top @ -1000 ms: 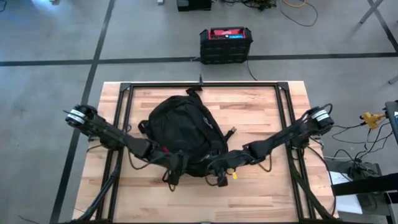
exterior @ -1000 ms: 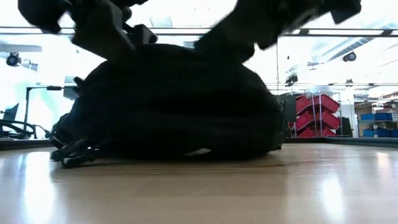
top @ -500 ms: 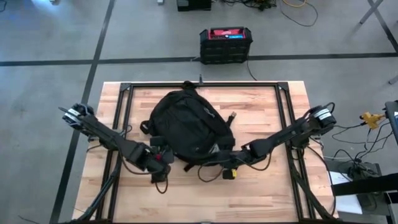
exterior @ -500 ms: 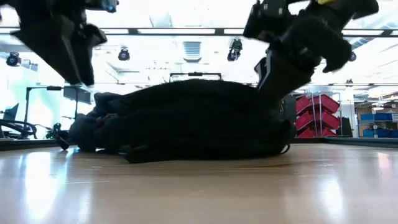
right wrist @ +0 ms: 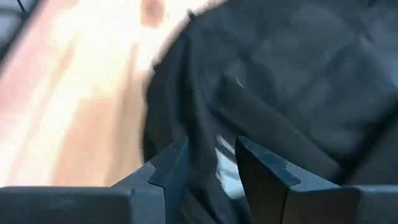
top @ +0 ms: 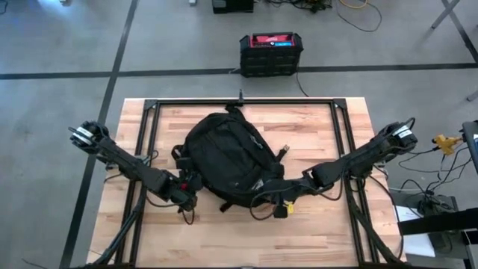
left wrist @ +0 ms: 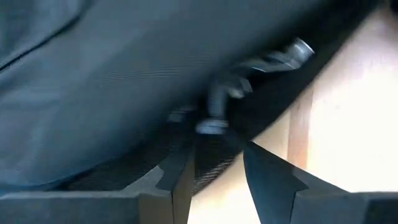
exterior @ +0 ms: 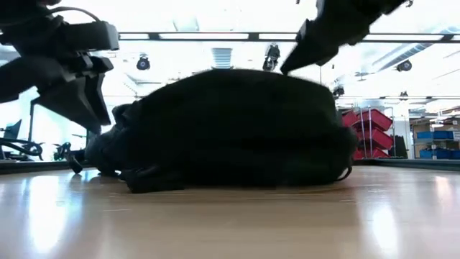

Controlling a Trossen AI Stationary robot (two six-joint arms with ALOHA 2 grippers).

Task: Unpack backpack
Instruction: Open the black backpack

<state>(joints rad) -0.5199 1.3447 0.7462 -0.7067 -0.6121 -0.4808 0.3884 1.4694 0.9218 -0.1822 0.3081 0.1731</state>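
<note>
High view shows me one soft, rounded black fabric backpack (top: 230, 158) mid-table on pale wood planks (top: 314, 239). Left gripper (top: 187, 196) narrowly parted beside it; right gripper (top: 278, 203) parted over fabric.

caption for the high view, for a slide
Both pincers, left and right, work the near edge of a black backpack.
</note>
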